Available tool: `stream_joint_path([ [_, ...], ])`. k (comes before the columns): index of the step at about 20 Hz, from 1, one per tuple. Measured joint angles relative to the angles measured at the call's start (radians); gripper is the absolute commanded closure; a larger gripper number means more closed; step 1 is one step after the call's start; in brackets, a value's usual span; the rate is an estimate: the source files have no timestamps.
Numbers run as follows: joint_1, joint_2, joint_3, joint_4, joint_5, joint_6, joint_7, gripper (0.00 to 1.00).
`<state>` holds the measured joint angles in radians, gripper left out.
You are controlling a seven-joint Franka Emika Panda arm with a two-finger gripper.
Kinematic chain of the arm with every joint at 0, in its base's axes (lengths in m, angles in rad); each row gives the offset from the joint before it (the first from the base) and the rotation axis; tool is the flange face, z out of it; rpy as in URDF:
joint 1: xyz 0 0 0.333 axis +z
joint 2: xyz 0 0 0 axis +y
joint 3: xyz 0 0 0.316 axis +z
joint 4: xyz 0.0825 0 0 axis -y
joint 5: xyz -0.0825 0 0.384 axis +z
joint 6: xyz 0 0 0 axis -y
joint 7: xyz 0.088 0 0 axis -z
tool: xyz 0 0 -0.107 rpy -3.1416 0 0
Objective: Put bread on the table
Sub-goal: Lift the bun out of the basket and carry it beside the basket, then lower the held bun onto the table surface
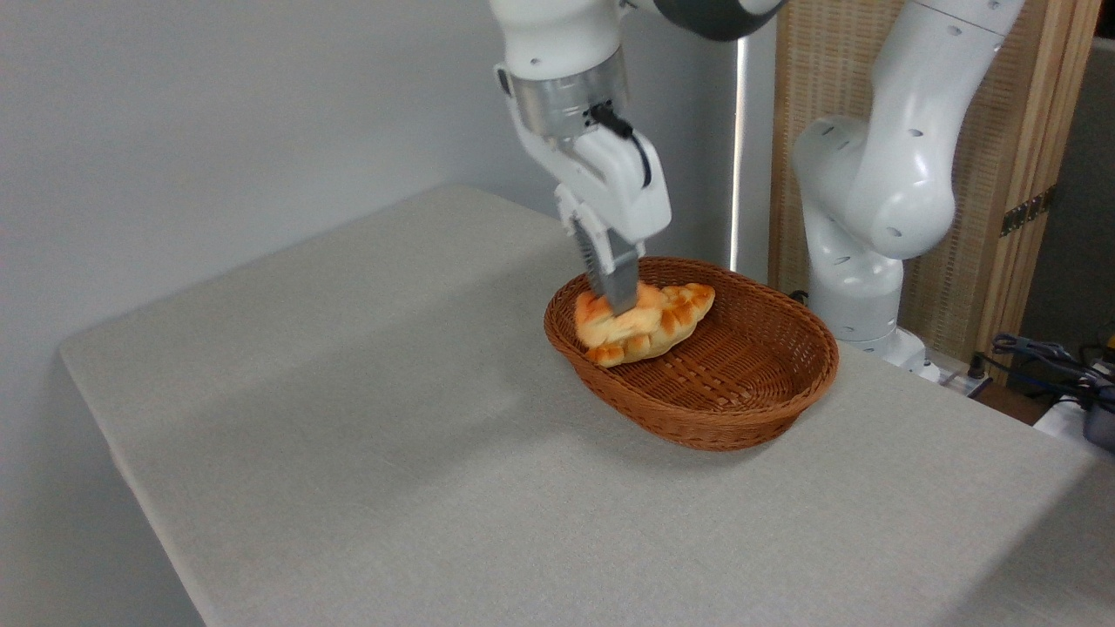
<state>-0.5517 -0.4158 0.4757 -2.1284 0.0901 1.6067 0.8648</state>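
Note:
The bread [664, 324], a glossy orange-golden knotted piece, is held in the air above the left end of the brown wicker basket [740, 409], over a second, braided bread that lies in it. My gripper [620, 305] comes down from above and is closed on the bread's top, its grey fingers [614, 270] covering the middle of it. The far finger's tip is hidden behind the bread. The table [366, 418], covered in plain light-grey cloth, stretches left and in front of the basket.
The basket stands at the table's right rear. The robot's white base [858, 261] rises just behind it, by a wooden screen [984, 174]. Cables [1045, 357] lie off the right edge. A pale wall runs along the left.

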Motion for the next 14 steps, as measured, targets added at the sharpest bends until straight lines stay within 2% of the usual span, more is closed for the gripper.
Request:
stream_joint_path([
  [2, -0.088, 0.057, 0.123, 0.037, -0.001, 0.09, 0.012, 0.91],
  [3, -0.118, 0.083, 0.17, 0.043, -0.001, 0.15, 0.016, 0.91],
  [5, -0.166, 0.136, 0.252, 0.044, -0.014, 0.263, 0.02, 0.91],
  [6, -0.18, 0.166, 0.284, 0.044, -0.04, 0.314, 0.027, 0.88],
  [10, -0.187, 0.298, 0.314, 0.046, -0.121, 0.429, 0.037, 0.87],
  [14, -0.187, 0.468, 0.314, 0.129, -0.251, 0.453, 0.037, 0.82],
])
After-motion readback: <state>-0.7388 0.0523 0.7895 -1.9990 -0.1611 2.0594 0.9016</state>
